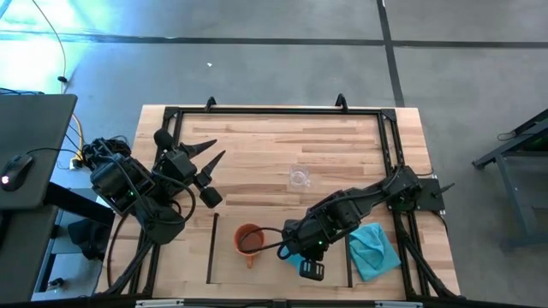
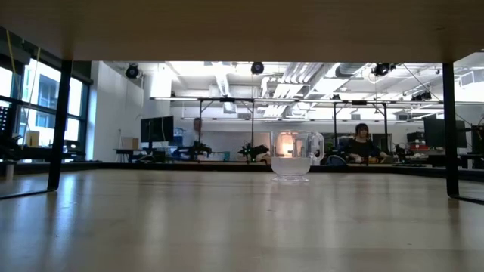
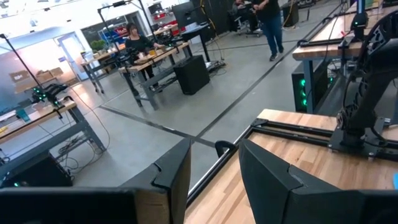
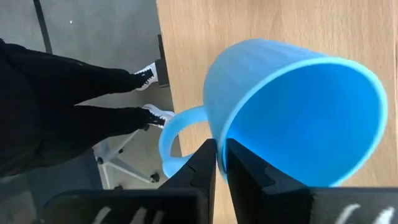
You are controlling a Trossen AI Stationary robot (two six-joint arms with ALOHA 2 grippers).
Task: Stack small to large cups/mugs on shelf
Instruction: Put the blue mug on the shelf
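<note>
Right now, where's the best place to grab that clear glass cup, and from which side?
The clear glass cup stands upright and alone mid-table, mouth up, its handle showing to one side in the low view. Probably best to come straight down and pinch the rim opposite the handle. The open left claw is free; the right claw is shut on the blue mug.

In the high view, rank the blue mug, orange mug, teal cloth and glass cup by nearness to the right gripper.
1. Blue mug: clamped by the right gripper.
2. Orange mug: just left of it.
3. Teal cloth: on its right.
4. Glass cup: farther back, mid-table.
</note>
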